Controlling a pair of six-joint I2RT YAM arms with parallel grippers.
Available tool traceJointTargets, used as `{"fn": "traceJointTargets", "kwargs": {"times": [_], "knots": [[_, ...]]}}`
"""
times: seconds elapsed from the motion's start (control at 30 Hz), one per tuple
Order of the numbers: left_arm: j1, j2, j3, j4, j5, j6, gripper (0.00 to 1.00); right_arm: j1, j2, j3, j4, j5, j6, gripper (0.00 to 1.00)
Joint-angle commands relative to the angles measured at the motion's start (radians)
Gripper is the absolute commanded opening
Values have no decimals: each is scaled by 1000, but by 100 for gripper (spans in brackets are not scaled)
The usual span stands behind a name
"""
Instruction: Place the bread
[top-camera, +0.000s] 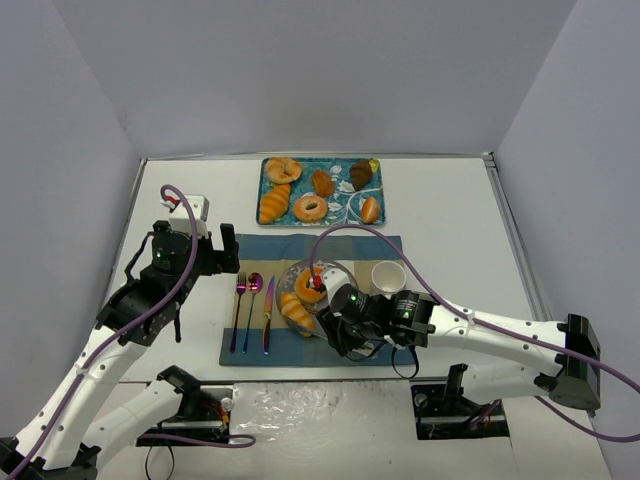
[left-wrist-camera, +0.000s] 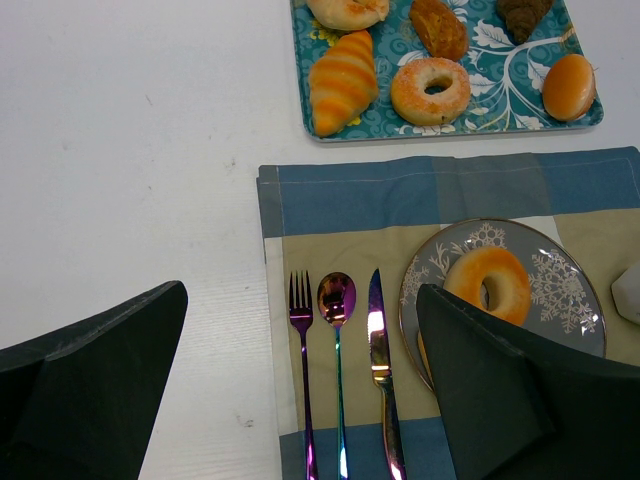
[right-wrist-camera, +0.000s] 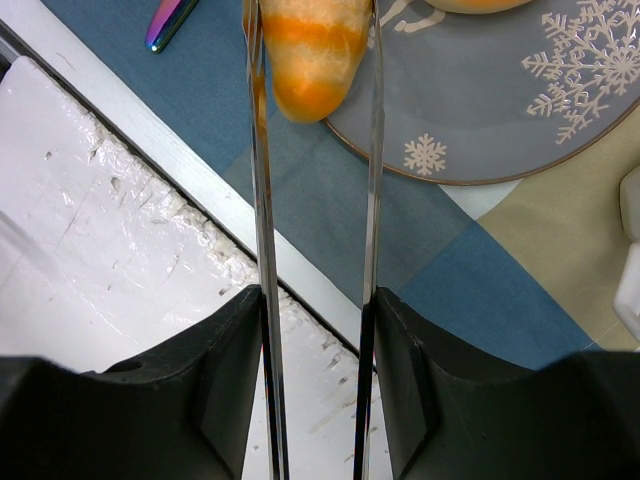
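Top view: the ring bun (top-camera: 310, 285) sits on the plate (top-camera: 336, 274), and the long roll (top-camera: 294, 309) lies at the plate's near-left rim. Left wrist: the left tool (left-wrist-camera: 300, 295) hangs spread wide, left of the plate. Right wrist: the right tool (right-wrist-camera: 315, 20) pinches the long roll over the plate's rim.

In my right wrist view, the top edge cuts off the ridged roll (right-wrist-camera: 308, 50), so only its rounded end shows. In my left wrist view, one finger (left-wrist-camera: 510, 390) of the left gripper (left-wrist-camera: 300, 290) hides the near part of the plate (left-wrist-camera: 560, 300). The top edge crops the far pastries on the tray (left-wrist-camera: 500, 112).
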Motion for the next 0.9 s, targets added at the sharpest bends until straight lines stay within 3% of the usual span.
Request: {"fn": "traceJointTargets", "kwargs": {"times": [0.0, 0.87], "knots": [[-6, 4, 29, 49, -8, 11, 97, 12, -8, 45, 14, 43, 14, 42], [-7, 4, 29, 47, -10, 11, 97, 24, -16, 73, -2, 65, 20, 50]]}}
